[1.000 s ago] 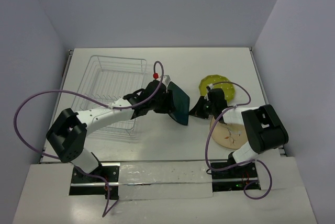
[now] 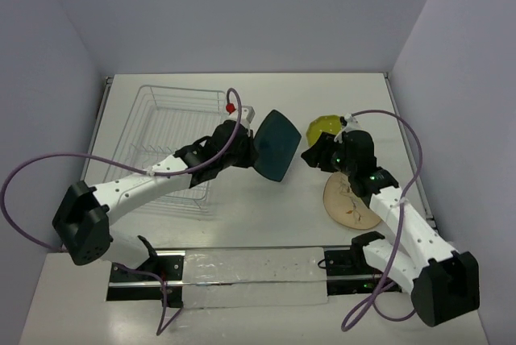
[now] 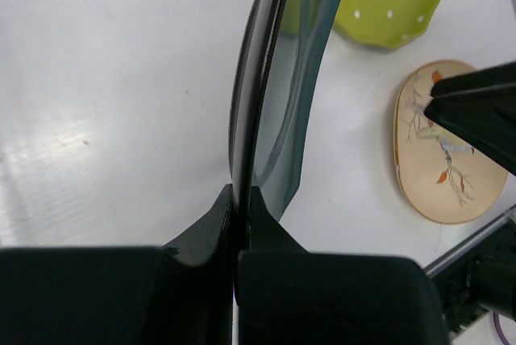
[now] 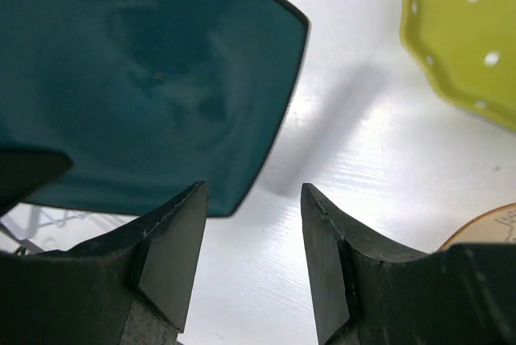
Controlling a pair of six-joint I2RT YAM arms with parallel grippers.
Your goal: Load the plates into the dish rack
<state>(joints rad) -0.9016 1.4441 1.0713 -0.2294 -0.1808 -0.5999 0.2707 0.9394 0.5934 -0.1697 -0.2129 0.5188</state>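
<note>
My left gripper [image 2: 251, 151] is shut on the edge of the dark teal plate [image 2: 276, 143] and holds it upright above the table, just right of the dish rack [image 2: 165, 147]. In the left wrist view the teal plate [image 3: 282, 79] stands edge-on between my fingers [image 3: 240, 200]. My right gripper [image 2: 313, 156] is open and empty, just right of the teal plate [image 4: 153, 71] and apart from it; its fingertips [image 4: 201, 200] frame bare table. The yellow-green dotted plate [image 2: 325, 128] lies behind it, and the cream floral plate [image 2: 348, 200] lies under the right arm.
The wire rack has several tines and sits at the left of the table. Grey walls [image 2: 451, 79] close the table on three sides. The right arm's cable [image 2: 407, 143] loops over the right side.
My left gripper has lifted the teal plate and turned its face more toward the top camera. My right arm has stretched out and its gripper has drawn back slightly from the plate.
</note>
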